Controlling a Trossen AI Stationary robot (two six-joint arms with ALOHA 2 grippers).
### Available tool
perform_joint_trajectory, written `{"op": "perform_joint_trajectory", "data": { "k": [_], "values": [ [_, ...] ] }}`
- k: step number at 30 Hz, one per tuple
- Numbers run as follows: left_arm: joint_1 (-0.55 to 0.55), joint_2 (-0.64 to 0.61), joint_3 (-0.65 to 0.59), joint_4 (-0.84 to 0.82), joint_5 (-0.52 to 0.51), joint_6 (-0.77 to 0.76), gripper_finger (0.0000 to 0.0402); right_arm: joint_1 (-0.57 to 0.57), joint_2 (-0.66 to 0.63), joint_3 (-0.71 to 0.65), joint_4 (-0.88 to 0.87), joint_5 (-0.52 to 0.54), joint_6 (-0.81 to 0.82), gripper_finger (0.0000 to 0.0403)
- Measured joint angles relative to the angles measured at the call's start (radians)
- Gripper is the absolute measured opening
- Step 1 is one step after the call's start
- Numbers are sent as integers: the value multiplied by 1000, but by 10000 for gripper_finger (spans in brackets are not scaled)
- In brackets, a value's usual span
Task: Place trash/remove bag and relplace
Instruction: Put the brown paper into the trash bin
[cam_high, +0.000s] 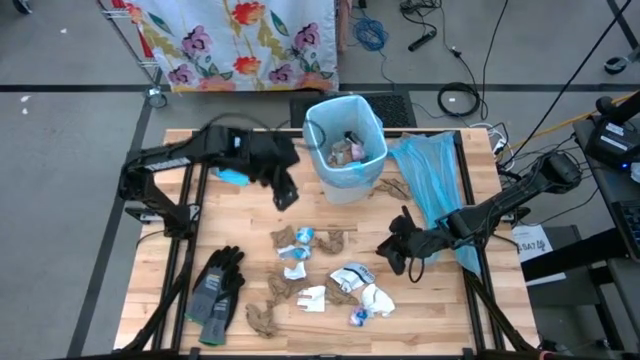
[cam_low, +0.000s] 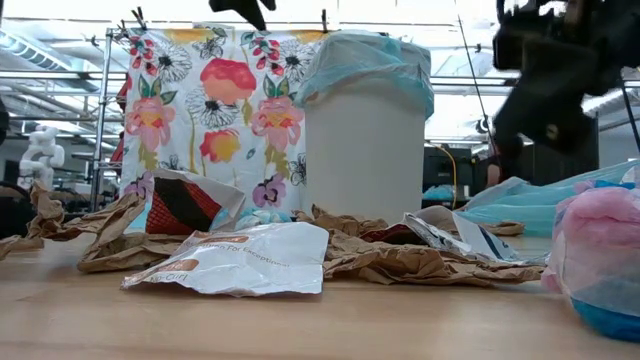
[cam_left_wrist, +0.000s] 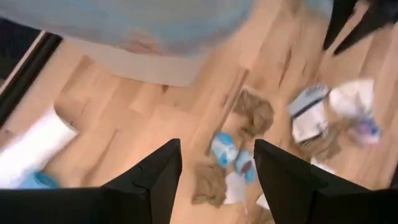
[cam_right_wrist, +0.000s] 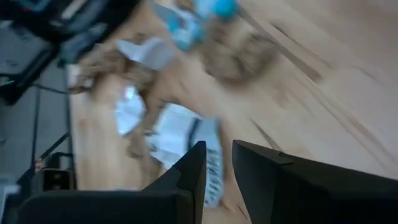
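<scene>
Crumpled brown-and-white paper trash (cam_high: 310, 270) litters the plank table (cam_high: 160, 330); left jaws spread, right jaws nearly together, empty.

The left gripper (cam_left_wrist: 214, 171) hangs with fingers spread, empty, above the trash (cam_left_wrist: 249, 143) scattered on the wooden table (cam_left_wrist: 124, 124).

Worktop (cam_high: 180, 290): pale wood planks on a dark metal frame. Floor (cam_high: 60, 200): grey, with a dark stripe running across behind the worktop. Floral cloth (cam_high: 240, 40): white with red, pink and purple flowers, clipped to a metal rack (cam_low: 104, 110) at the far side. Cables (cam_high: 455, 95): black loops, plus one blue coil (cam_high: 370, 33), lying on the floor. Ceiling (cam_low: 60, 60): bright strip lights and beams, seen in the low view.
</scene>
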Motion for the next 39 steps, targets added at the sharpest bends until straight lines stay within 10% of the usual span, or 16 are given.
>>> {"op": "perform_joint_trajectory", "data": {
  "k": [17, 39],
  "values": [
    [-373, -84, -560, 585, -124, -199, 203, 0, 37, 105, 114, -58, -311, 162],
    [-479, -640, -1179, 890, -210, -290, 203, -204, 608, 613, -237, -54, -684, 188]
  ]
}}
